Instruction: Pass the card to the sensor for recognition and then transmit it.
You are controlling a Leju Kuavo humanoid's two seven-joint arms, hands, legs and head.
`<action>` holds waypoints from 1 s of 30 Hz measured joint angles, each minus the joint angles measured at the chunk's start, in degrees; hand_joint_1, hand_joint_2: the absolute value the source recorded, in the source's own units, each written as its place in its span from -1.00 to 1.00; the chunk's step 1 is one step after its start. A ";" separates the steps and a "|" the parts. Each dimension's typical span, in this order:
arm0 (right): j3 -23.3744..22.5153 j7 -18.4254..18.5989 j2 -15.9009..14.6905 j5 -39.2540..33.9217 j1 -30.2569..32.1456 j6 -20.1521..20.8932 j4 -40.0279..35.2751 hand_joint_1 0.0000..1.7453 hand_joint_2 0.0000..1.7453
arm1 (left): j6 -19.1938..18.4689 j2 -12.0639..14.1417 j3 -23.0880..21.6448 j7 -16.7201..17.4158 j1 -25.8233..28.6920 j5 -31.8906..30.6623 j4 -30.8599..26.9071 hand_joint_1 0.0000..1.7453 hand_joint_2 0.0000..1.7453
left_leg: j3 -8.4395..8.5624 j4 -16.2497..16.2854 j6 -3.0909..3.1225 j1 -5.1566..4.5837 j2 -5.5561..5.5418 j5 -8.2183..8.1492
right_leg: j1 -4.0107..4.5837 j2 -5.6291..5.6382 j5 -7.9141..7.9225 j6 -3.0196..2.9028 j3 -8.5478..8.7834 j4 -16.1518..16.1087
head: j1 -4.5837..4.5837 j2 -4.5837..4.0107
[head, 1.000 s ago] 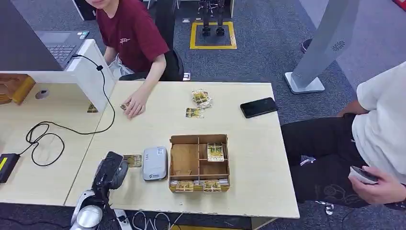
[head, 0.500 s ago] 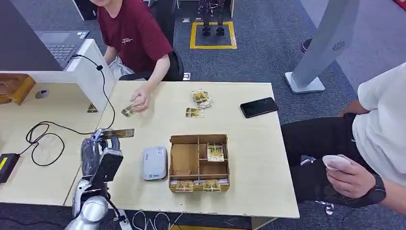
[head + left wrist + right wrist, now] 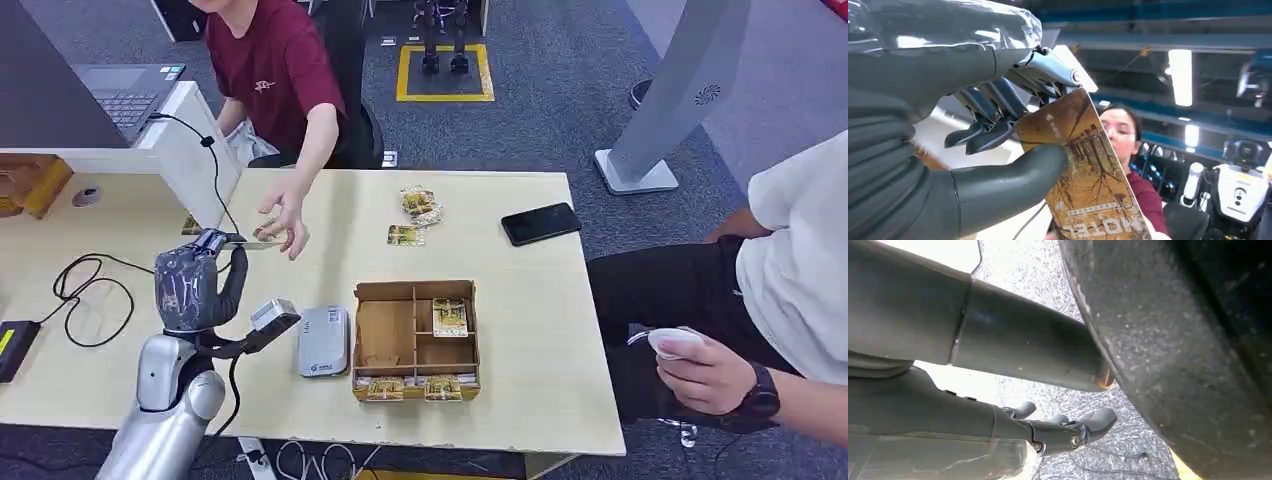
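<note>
**Holding the card up toward the person across the table**

Raised above the table's (image 3: pixel 520 330) near left part, the left hand (image 3: pixel 190 285) pinches a brown card (image 3: pixel 1083 180) between thumb (image 3: pixel 1013 172) and fingers (image 3: pixel 993 117), its far edge reaching toward the open hand (image 3: pixel 285 215) of a person in a dark red shirt (image 3: pixel 280 65) seated opposite. The white card reader (image 3: pixel 323 340) lies on the table just right of the arm, beside a partitioned cardboard box (image 3: pixel 416 338) holding more cards. Further back lie loose cards (image 3: pixel 415 215) and a black phone (image 3: pixel 540 223). The right hand (image 3: pixel 1048 432) hangs over grey carpet, fingers loosely apart, holding nothing.
</note>
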 joint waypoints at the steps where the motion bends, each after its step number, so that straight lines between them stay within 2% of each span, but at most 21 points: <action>1: 0.04 0.00 0.00 0.00 -0.02 0.02 -0.02 -1.00 -1.00 | 0.00 -0.15 0.55 -0.33 -0.30 -1.51 0.37 1.00 1.00 | -0.01 0.00 0.00 0.00 0.00 0.00 | 0.00 0.00 0.00 0.00 0.00 0.00 | 0.02 0.00; 8: 0.15 0.00 -0.09 0.00 -0.04 0.02 -0.31 -1.00 -1.00 | 0.00 -1.57 4.50 -1.53 -1.95 -4.21 2.67 1.00 1.00 | 0.01 0.00 0.00 0.00 0.03 0.00 | 0.00 0.02 0.00 0.00 0.00 0.00 | 0.00 0.00; 9: 0.15 0.00 -0.11 0.00 -0.04 0.00 -0.33 -1.00 -1.00 | 0.00 -1.79 4.94 -1.75 -2.00 -4.17 2.82 -1.00 1.00 | 0.01 0.00 0.00 0.00 0.03 0.00 | 0.00 0.02 0.00 0.00 0.00 0.00 | 0.00 0.00; 13: 0.15 -0.02 -0.13 0.00 -0.04 0.00 -0.33 -1.00 -1.00 | 0.00 -2.32 5.83 -2.93 -2.23 -1.56 3.89 -1.00 1.00 | 0.00 0.00 0.00 0.00 0.03 0.00 | 0.00 0.02 0.00 0.00 -0.01 0.00 | 0.02 0.00; 16: 0.15 -0.02 -0.13 -0.06 -0.04 -0.19 -0.33 -1.00 -1.00 | -0.41 -2.45 5.62 -1.60 -2.59 6.71 5.37 -1.00 1.00 | 0.01 0.00 0.00 0.00 0.05 0.00 | 0.00 0.04 0.00 0.00 -0.04 0.00 | 0.02 0.00; 19: 0.13 -0.02 -0.13 -0.63 0.11 -0.98 -0.33 -1.00 -1.00 | -4.34 -2.62 3.39 2.21 -2.71 20.09 5.46 -1.00 1.00 | 0.00 0.00 0.00 0.00 0.05 0.00 | 0.00 0.05 0.00 0.00 -0.05 0.00 | 0.00 0.00; 21: 0.09 0.00 -0.11 -1.25 0.31 -1.46 -0.33 -1.00 -1.00 | -7.56 -2.97 1.79 3.37 -2.34 26.32 4.70 -1.00 1.00 | -0.01 0.00 0.00 0.00 0.04 0.00 | 0.00 0.04 0.00 0.00 -0.04 0.00 | 0.00 0.00; 23: 0.06 -0.02 -0.11 -1.35 0.53 -1.70 -0.33 -1.00 -1.00 | -10.44 -3.02 -0.45 3.54 -1.36 29.00 2.91 -1.00 1.00 | -0.04 0.00 0.00 -0.01 0.05 0.00 | 0.00 0.04 0.00 0.00 -0.04 0.00 | 0.02 0.00; 26: -0.02 -0.20 -0.13 -2.10 0.73 -1.66 -0.33 -1.00 -1.00 | -15.00 -2.23 -4.07 1.62 1.12 32.05 -1.21 -1.00 1.00 | -0.05 0.00 0.02 -0.01 0.11 -0.02 | -0.01 0.08 0.00 0.00 -0.04 0.00 | 0.02 0.00; 30: -0.28 -0.44 -0.13 -2.49 1.04 -1.60 -0.28 -1.00 -1.00 | -20.38 0.59 -9.26 -0.91 6.15 30.90 -8.36 -1.00 1.00 | -0.06 0.00 0.05 -0.01 0.18 -0.07 | -0.01 0.17 -0.01 0.01 -0.10 -0.02 | 0.02 0.00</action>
